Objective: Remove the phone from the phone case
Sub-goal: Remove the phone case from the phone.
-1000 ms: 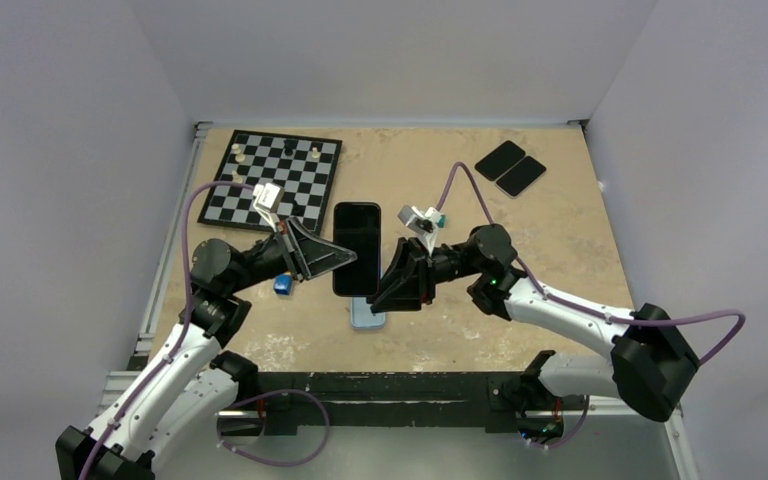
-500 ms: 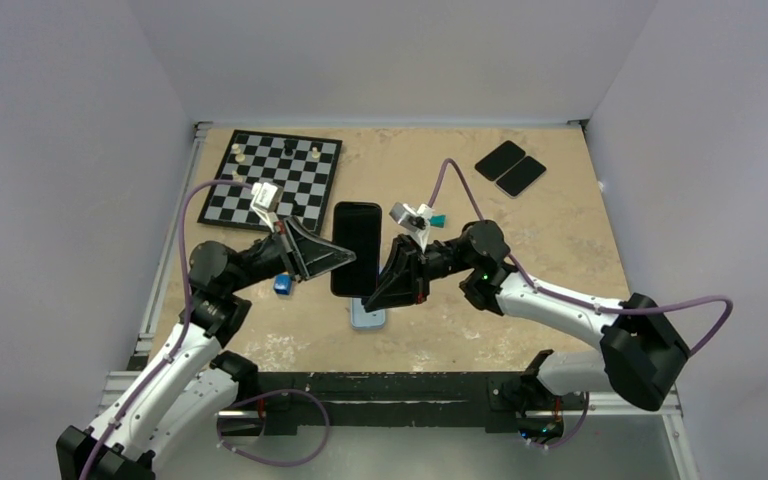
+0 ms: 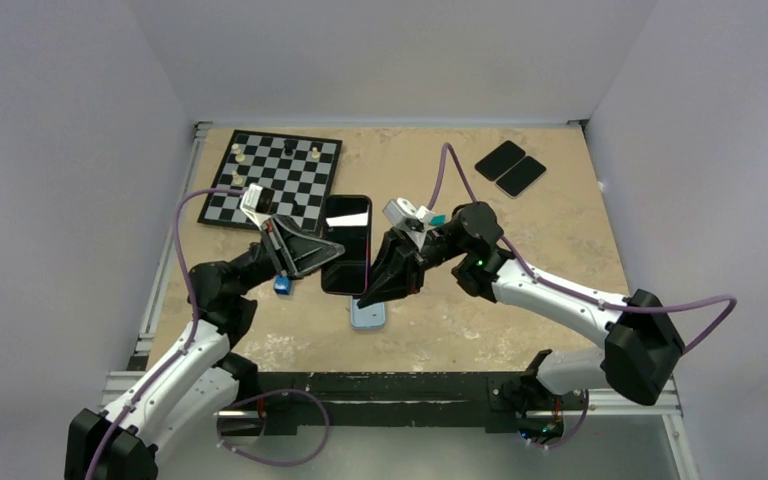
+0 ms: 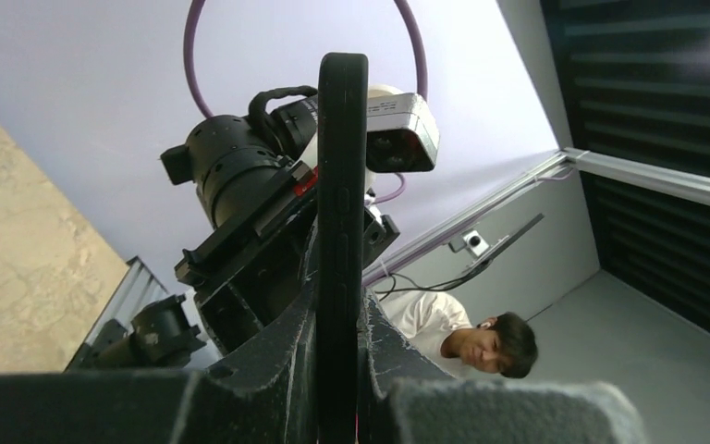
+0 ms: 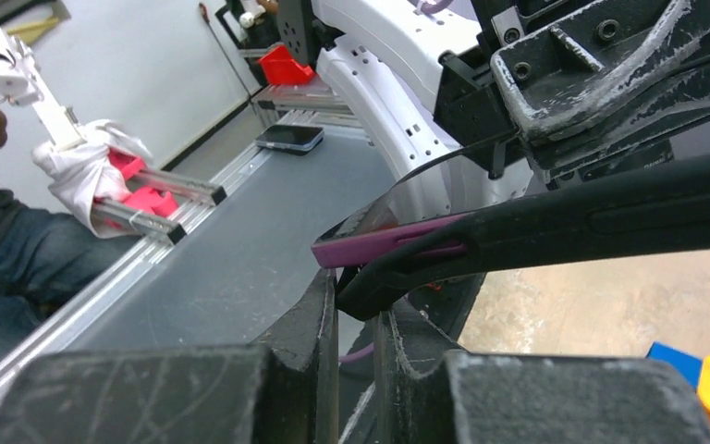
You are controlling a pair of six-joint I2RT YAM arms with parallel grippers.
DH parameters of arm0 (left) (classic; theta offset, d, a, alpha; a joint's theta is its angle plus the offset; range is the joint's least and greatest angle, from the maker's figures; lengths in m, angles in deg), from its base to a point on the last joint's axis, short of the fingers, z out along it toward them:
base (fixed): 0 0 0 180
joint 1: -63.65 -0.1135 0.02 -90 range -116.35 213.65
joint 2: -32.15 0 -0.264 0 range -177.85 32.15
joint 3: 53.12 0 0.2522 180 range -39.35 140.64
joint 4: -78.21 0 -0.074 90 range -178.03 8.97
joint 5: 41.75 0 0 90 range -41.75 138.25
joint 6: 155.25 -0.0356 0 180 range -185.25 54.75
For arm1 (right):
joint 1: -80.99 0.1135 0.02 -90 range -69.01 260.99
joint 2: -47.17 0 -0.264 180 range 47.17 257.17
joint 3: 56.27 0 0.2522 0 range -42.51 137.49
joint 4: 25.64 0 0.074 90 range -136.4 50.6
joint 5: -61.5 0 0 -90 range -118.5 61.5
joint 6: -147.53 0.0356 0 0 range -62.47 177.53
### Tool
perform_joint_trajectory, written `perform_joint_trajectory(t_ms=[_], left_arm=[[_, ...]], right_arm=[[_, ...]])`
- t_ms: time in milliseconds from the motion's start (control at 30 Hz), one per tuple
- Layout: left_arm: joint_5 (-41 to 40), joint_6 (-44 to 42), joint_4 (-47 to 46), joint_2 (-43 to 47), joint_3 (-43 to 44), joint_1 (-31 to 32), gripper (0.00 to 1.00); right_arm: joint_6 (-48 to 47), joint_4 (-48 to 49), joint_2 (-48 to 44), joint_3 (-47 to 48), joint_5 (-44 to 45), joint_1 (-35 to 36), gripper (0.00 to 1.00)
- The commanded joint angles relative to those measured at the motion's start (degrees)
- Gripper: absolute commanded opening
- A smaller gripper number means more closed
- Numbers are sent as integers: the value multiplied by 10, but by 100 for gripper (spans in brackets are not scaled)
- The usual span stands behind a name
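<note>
The phone in its black case [image 3: 346, 243] is held in the air above the table between both grippers, screen up. My left gripper [image 3: 330, 256] is shut on its left long edge; in the left wrist view the cased phone [image 4: 342, 185] stands edge-on between my fingers [image 4: 287, 342]. My right gripper [image 3: 367, 291] is shut on the case's near right corner. In the right wrist view the black case [image 5: 592, 220] is peeled off at that corner, and the purple phone [image 5: 379, 246] shows above it, just above my right gripper [image 5: 356, 301].
A light blue flat object [image 3: 368, 316] lies on the table under the phone. A small blue object [image 3: 282, 285] sits beside the left gripper. A chessboard [image 3: 300, 185] with several pieces is at the back left. Two black pads [image 3: 510, 168] lie at the back right.
Both grippers have raised the phone a little, and tilted it so the screen catches light. The right gripper has closed on the near corner.
</note>
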Motion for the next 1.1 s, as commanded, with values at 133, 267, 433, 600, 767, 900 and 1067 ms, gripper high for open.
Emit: perform_joint_trajectory(t_ms=[133,267,433,600,767,900,1067], left_arm=[[10,30,-26,33,12,6,0],[15,17,-22,45,15,5,0],[20,25,-18,51,20,6,0],[6,-104,210,109,51,6,0],[-95,-306,484,172,112,6,0],[-202,-367,538,230,103,6,0],[-263,-388,536,271,84,6,0]], right_arm=[[-101,-97,36,88,188,1,0],[-96,-177,52,89,288,1,0],[-120,-320,52,106,485,4,0],[-157,-373,8,106,545,6,0],[-118,-401,1,116,430,5,13],[-30,-419,-4,101,378,5,47],[80,-343,-61,24,366,5,61]])
